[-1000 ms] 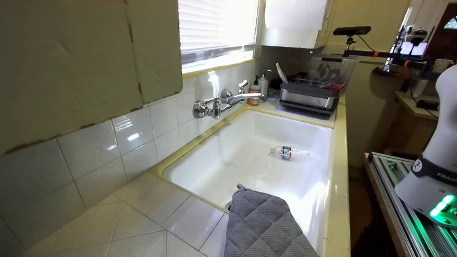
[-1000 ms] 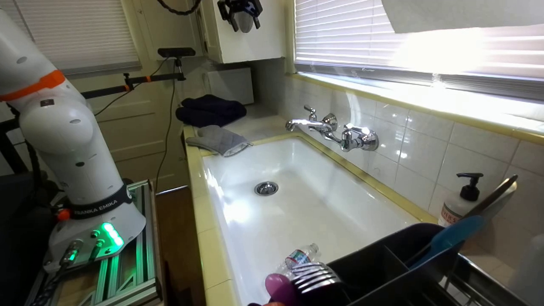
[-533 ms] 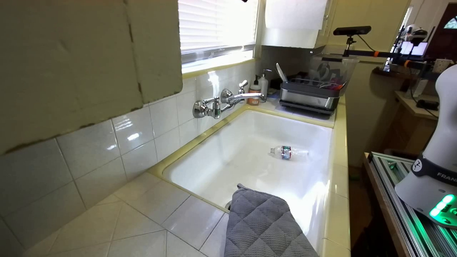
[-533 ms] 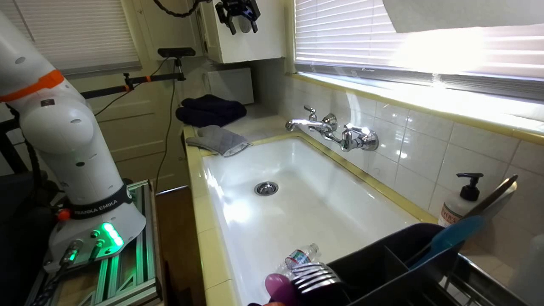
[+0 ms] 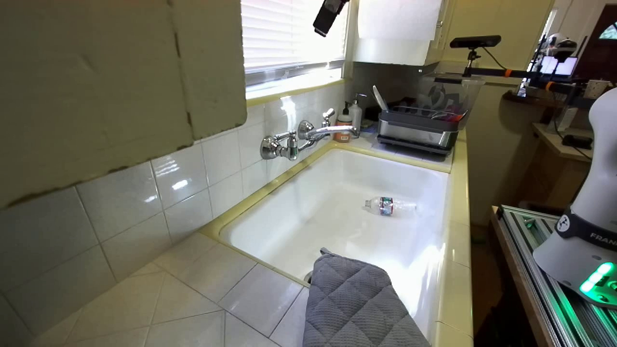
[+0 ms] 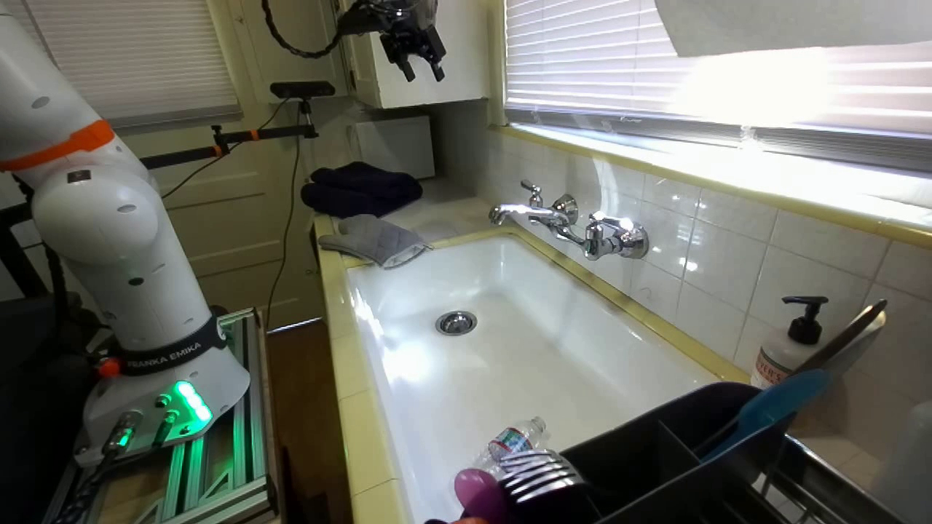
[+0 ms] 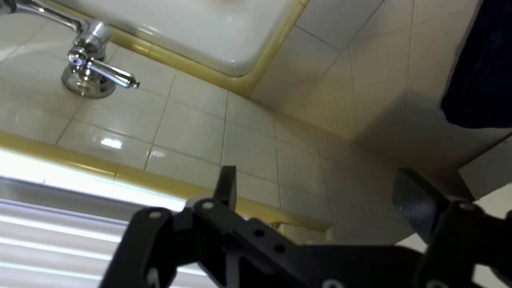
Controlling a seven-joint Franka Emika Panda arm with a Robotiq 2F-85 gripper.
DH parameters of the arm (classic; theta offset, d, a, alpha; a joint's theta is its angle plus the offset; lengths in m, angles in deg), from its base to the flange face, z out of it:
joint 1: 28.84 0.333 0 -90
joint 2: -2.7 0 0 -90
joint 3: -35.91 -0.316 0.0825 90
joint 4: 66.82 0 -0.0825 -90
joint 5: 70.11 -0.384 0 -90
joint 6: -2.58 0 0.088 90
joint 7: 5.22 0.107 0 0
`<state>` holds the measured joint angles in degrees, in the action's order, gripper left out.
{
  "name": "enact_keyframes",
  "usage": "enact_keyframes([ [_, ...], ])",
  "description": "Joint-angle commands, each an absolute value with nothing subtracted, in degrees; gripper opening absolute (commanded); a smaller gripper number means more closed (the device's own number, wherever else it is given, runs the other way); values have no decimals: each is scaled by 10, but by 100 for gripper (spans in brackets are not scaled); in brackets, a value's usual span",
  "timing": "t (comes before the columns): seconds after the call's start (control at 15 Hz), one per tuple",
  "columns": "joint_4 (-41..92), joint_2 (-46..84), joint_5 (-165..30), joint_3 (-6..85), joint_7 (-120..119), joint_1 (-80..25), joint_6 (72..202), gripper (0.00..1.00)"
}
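Observation:
My gripper (image 6: 424, 73) hangs high above the far end of the sink, in front of a white cabinet (image 6: 459, 65). Its jaws stand wide apart in the wrist view, and only the distant tiled wall (image 7: 256, 148) shows between the fingertips; nothing is held or touched. One black finger (image 5: 328, 19) dips in at the top of an exterior view. Below, a clear plastic bottle (image 5: 387, 206) with a label lies on its side in the white sink (image 5: 299, 236). A grey quilted oven mitt (image 6: 378, 240) rests across the sink's edge, beside a dark folded cloth (image 6: 362, 189).
A wall faucet (image 6: 535, 213) reaches over the sink. The dish rack (image 5: 418, 132) holds utensils, with soap bottles (image 5: 343, 126) next to it. Cabinet (image 5: 120, 72) and window blinds (image 5: 294, 33) border the space above. A camera (image 6: 302, 90) sits on a bar.
The gripper has come down, with more of it showing in an exterior view and a finger entering at the top of another. It stays open. Bottle, mitt and cloth have not moved.

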<state>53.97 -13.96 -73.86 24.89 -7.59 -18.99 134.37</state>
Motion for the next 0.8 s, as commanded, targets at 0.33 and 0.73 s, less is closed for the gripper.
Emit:
enact_keyframes([
  [0.33, 580, -134, -886, 297, -259, -135, 1297, 100],
  [0.73, 572, -128, -871, 289, -246, -144, 1306, 100],
])
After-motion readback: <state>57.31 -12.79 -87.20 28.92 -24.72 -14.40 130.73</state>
